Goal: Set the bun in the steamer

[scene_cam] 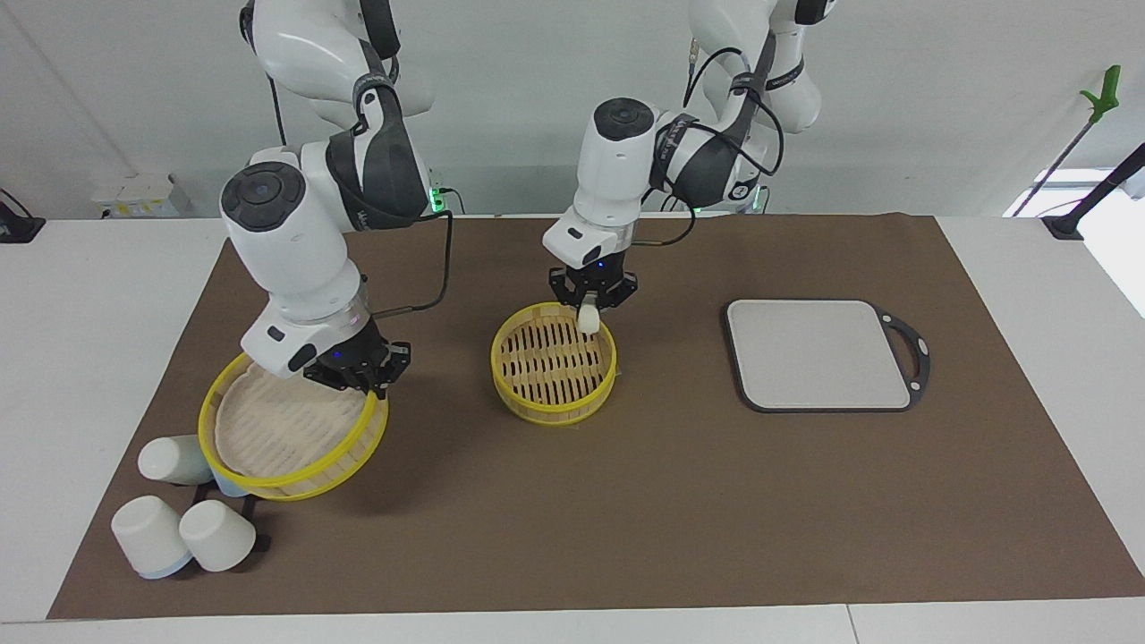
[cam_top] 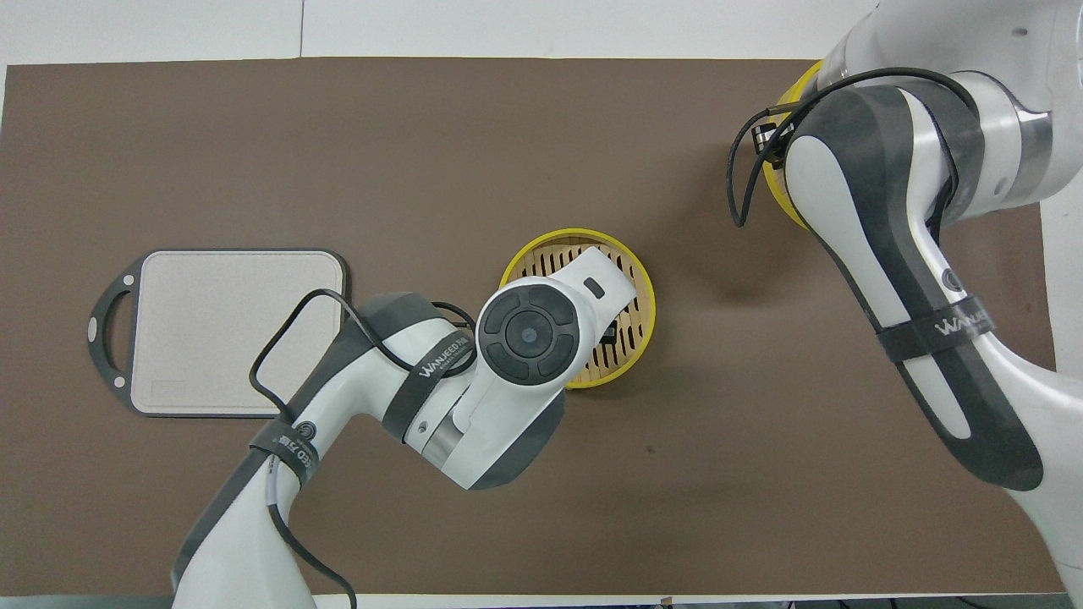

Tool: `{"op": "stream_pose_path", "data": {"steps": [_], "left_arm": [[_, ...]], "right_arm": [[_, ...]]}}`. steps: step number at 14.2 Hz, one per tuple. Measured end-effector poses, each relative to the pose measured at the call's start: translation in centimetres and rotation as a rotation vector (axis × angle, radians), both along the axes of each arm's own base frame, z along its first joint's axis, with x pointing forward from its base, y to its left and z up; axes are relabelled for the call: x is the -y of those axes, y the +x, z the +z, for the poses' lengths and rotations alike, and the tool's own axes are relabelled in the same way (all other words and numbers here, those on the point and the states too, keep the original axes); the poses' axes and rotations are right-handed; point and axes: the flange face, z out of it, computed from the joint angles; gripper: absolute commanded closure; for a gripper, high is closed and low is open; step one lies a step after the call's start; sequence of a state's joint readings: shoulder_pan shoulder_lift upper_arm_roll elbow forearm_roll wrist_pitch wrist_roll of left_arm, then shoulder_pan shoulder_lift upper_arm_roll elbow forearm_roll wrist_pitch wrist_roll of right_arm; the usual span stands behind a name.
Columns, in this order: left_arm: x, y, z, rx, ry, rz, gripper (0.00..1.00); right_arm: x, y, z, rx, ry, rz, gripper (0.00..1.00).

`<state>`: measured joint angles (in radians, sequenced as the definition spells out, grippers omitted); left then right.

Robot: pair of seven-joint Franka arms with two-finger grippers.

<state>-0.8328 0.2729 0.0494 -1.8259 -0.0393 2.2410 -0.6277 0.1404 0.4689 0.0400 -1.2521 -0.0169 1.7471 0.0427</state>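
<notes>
Shows the placing step, judged close to done: left tool [scene_cam: 590, 307] over the steamer [scene_cam: 555, 413], fingers pinching the bun [scene_cam: 589, 319] and pointing it downward. Places the bun just inside the yellow rim of the open lower tier [scene_cam: 547, 358], at the edge nearer to the robots, above the slatted floor; cannot tell whether it touches the slats. Sets the right tool [scene_cam: 356, 376] toward the right arm's end of the worktop [scene_cam: 89, 358], fingers pressed onto the rim of the upper tier [scene_cam: 286, 438], which hangs tilted over the cups [scene_cam: 215, 535] and well apart from the lower tier. Calls next, by judgement, for a short descent until the bun rests on the slats, then a spreading of the left fingers and a straight lift clear of the rim. After that, probably calls for the return of the upper tier. Risks a snag on the rim, given how close to it the bun hangs. Covers most of the white worktop with a brown mat [scene_cam: 626, 501]. Leaves a grey board [scene_cam: 809, 353] with a dark rim on the mat toward the left arm's end, beside the steamer and apart from it. Closes the room with a plain white wall, with a small box [scene_cam: 134, 192] at the right arm's end and a green-tipped pole [scene_cam: 1105, 94] at the left arm's end.
</notes>
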Motion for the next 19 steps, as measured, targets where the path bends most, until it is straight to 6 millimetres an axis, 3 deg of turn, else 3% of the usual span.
{"op": "stream_pose_path", "data": {"steps": [4, 6, 8, 9, 10, 12, 13, 16, 19], "left_arm": [[3.2, -1.8, -5.6, -0.005, 0.004, 0.004, 0.67], [3.3, -1.7, -6.5, -0.002, 0.003, 0.007, 0.64], [3.3, -1.4, -7.0, 0.002, 0.001, 0.011, 0.45], [3.3, -1.4, -7.1, 0.002, 0.001, 0.014, 0.42], [3.2, -1.3, -7.2, 0.003, 0.002, 0.016, 0.34], [3.1, -1.1, -7.2, 0.004, 0.002, 0.021, 0.06], [2.9, -1.0, -7.1, 0.005, 0.003, 0.025, 0.01], [1.7, 0.4, -6.0, 0.006, 0.008, 0.053, 0.00], [-2.0, 2.7, -1.3, -0.011, 0.016, 0.117, 0.00]], "right_arm": [[1.3, 0.2, -0.2, -0.005, -0.002, -0.019, 1.00], [1.8, 0.2, -0.4, -0.009, 0.000, -0.027, 1.00], [1.8, 0.2, -0.6, -0.016, 0.014, -0.031, 1.00], [1.8, 0.2, -0.7, -0.018, 0.016, -0.032, 1.00], [1.8, 0.1, -0.8, -0.021, 0.016, -0.032, 1.00], [1.8, 0.0, -1.0, -0.026, 0.017, -0.032, 1.00], [1.9, 0.0, -1.1, -0.028, 0.017, -0.033, 1.00], [2.0, -0.1, -1.1, -0.030, 0.016, -0.035, 1.00], [1.8, 0.0, -0.9, -0.020, 0.023, -0.049, 1.00]]}}
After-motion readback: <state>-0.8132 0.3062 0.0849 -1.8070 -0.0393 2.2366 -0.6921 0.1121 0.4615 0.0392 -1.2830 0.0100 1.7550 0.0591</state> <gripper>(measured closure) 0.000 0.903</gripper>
